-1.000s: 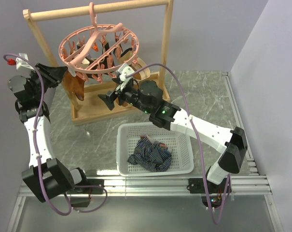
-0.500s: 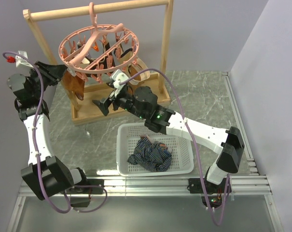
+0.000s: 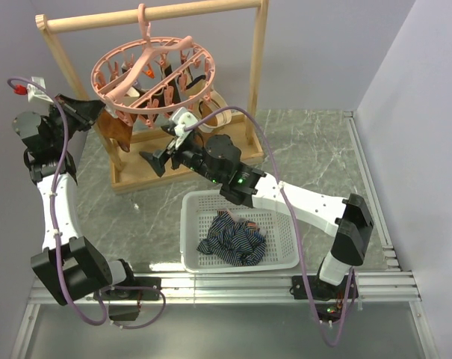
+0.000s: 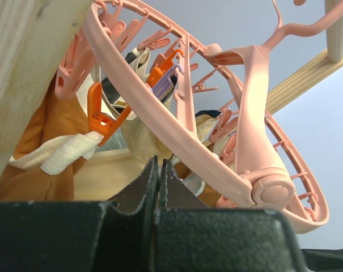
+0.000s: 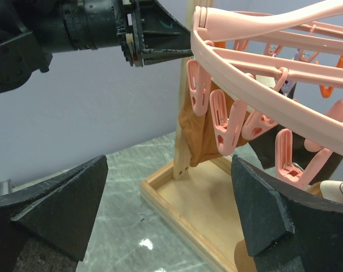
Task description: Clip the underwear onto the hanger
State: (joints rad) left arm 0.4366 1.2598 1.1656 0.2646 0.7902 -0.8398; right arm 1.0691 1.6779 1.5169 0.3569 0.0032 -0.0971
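The left gripper point(image 4: 159, 168) has its two fingers pressed together with nothing between them. Its tip is right at the rim of the pink hanger point(image 4: 253, 113) and may be touching it (it is hard to see). The right gripper point(image 5: 168, 164) is wide apart, just under the hanger. The underwear point(image 3: 233, 241) lies in the white basket point(image 3: 186, 232), well away from the right gripper.

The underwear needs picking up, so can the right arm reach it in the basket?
Probably yes: the underwear lies uncovered in the basket, and the right gripper is open and empty.
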